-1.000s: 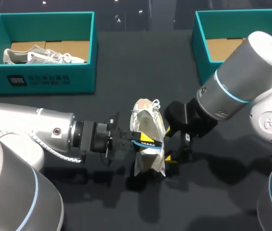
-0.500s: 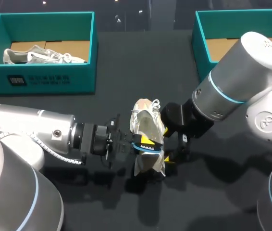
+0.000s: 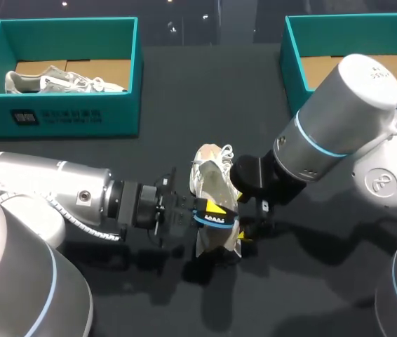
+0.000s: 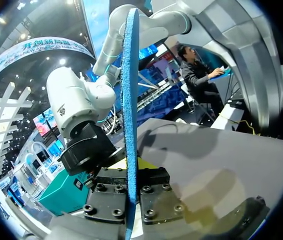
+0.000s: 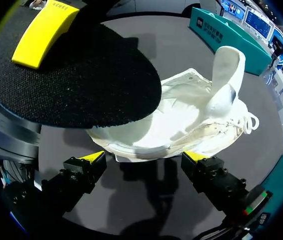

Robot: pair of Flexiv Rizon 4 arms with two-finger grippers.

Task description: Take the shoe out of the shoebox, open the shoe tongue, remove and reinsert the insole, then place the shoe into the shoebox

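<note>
While my left gripper (image 4: 130,172) is clenched on the insole (image 4: 130,100), that insole shows edge-on in the left wrist view. It appears as a thin blue strip rising between the two fingers, and its faces are hidden from there. From the right wrist it reads as a broad black, textured sheet. It lies over one end of the white shoe (image 5: 181,127) and covers that end partly.

My right gripper (image 5: 144,157) is released, its yellow tips spread wide at the shoe's lower edge. I cannot tell whether either tip touches the shoe. A white flap stands up from the shoe near a loop of lace, and I cannot tell whether it is the tongue or the heel.

From above, the shoe rests on the dark surface (image 3: 205,98) between my two arms, outside both boxes. My right arm (image 3: 339,119) reaches over its right side and hides most of that gripper. My left arm (image 3: 44,189) comes in level from the left.

Farther back on the left, a teal shoebox (image 3: 65,116) holds a second pale shoe (image 3: 51,81) lying against its near wall. On the right, another teal shoebox (image 3: 293,63) is partly cut off and partly hidden by my right arm, so only some cardboard floor shows inside.
</note>
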